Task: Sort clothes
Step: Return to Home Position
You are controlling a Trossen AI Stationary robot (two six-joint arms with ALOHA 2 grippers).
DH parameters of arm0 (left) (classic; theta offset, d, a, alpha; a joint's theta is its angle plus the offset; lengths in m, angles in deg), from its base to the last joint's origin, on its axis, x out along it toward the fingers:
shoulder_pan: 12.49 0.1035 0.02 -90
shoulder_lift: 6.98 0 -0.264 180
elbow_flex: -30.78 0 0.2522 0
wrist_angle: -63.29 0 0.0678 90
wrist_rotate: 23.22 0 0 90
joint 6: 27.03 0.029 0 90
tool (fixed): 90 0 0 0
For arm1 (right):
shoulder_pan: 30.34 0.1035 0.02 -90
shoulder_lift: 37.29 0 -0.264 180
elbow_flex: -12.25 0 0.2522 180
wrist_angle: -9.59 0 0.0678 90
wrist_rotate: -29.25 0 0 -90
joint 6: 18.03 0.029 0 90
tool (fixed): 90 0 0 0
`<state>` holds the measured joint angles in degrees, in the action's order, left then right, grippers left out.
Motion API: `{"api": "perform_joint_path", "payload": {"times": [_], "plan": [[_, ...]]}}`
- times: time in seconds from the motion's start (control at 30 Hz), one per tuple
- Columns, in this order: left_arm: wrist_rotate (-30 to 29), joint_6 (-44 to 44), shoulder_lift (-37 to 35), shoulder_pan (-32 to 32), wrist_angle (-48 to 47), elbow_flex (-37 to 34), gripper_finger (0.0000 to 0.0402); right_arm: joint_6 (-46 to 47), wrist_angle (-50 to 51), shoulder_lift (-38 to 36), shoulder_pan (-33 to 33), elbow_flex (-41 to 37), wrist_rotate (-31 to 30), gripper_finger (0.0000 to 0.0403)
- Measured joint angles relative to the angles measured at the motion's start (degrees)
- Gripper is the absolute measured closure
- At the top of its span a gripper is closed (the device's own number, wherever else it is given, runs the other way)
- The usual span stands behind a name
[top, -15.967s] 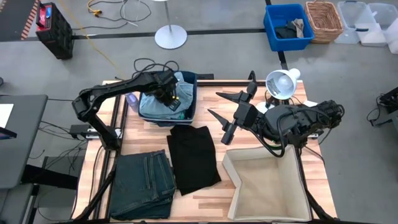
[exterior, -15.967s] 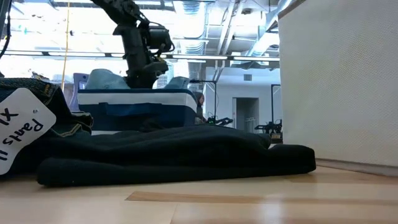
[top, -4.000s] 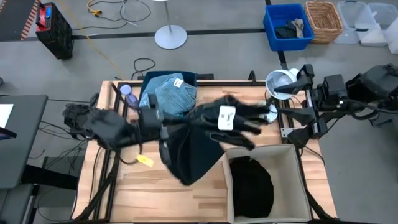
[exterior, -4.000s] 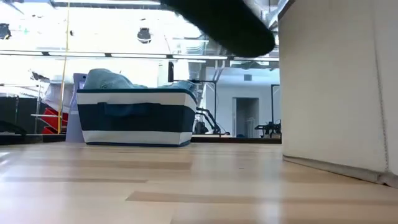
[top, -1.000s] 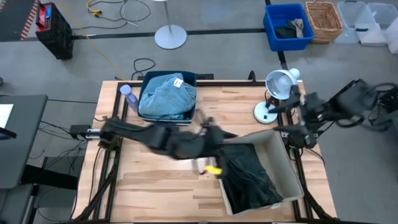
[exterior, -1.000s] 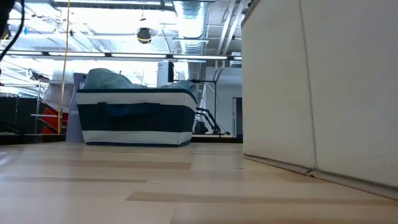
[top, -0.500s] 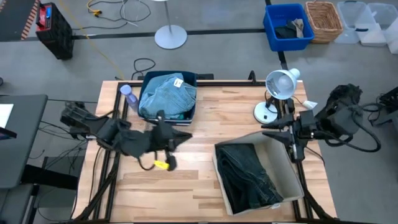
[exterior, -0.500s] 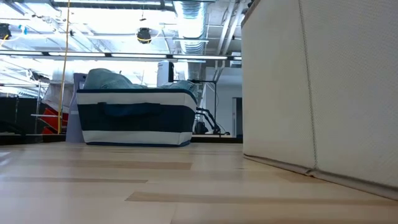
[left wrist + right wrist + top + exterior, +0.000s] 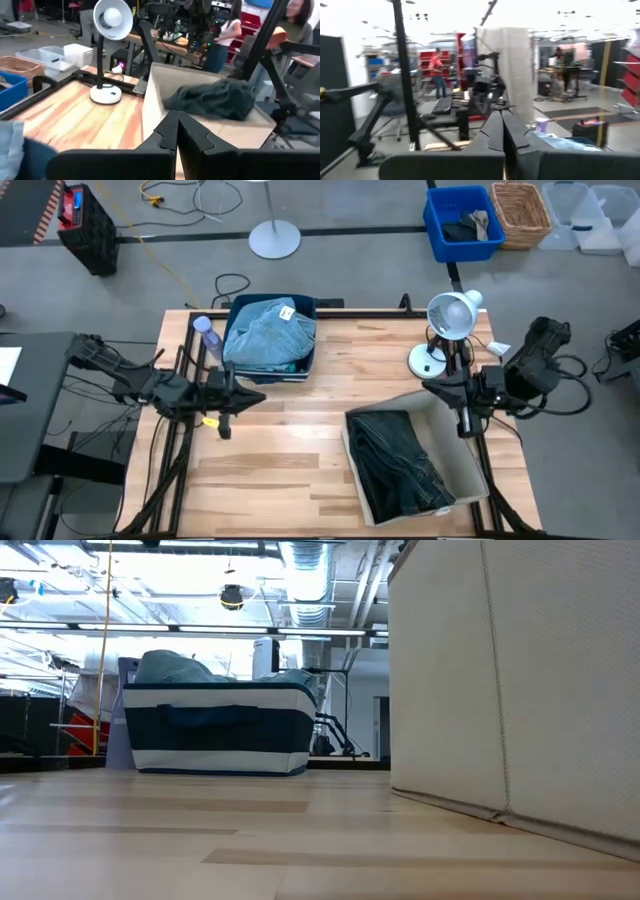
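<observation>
We see both hands with fingers pressed together: the left hand (image 9: 243, 396) by the left edge of the wooden table (image 9: 300, 470), the right hand (image 9: 436, 388) by its right edge. Dark green-grey jeans (image 9: 398, 460) lie in the beige fabric box (image 9: 452, 442) near the right hand; the light blue denim piece (image 9: 268, 332) fills the dark blue plastic bin (image 9: 313, 330) near the left hand

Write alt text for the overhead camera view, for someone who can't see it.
Wooden table from above: dark jeans lie in a beige fabric box at lower right, light blue denim fills a dark blue bin at the top. The left gripper and right gripper sit shut at opposite side edges.
</observation>
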<state>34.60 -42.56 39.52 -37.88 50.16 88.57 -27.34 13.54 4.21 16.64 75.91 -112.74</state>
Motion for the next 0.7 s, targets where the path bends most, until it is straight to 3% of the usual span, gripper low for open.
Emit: {"api": "perform_joint_path", "payload": {"times": [0.17, 0.33, 0.5, 0.7], "plan": [[4.78, 0.99, -7.3, 4.88, 0.56, -10.44, 0.0401, 2.56, 0.26, -5.06, -3.65, -7.91, 9.26, 0.04], [14.0, 2.32, -11.02, 11.74, 8.9, -18.69, 0.0401, 6.64, -1.22, -8.09, -13.38, -13.93, 23.73, 0.0402], [21.02, 5.31, -10.93, 19.99, 16.25, -24.0, 0.0401, 9.09, -3.8, -9.37, -25.55, -17.66, 38.49, 0.0402], [29.09, 6.88, -7.87, 28.5, 19.83, -24.83, 0.0402, 12.86, -10.81, -8.02, -37.73, -24.7, 53.07, 0.0402]]}}
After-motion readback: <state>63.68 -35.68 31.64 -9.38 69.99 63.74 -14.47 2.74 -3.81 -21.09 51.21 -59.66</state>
